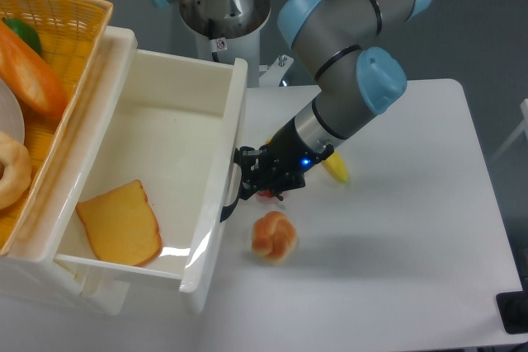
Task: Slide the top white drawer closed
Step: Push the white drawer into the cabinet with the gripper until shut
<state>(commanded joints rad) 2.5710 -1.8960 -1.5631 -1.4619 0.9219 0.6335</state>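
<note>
The top white drawer (221, 171) stands pulled far out of the white cabinet (115, 47), a slice of toast (120, 222) lying inside it. Its curved black handle (230, 195) faces right. My gripper (245, 177) presses against the drawer front right at that handle, its black fingers pointing left. The finger gap is hidden by the handle and the gripper body, so open or shut does not show.
A bread roll (274, 236) lies on the table just below the gripper. A yellow banana (334, 167) and a small red item (266, 195) sit partly hidden under the arm. A woven yellow basket (78, 18) with food rests on top of the cabinet.
</note>
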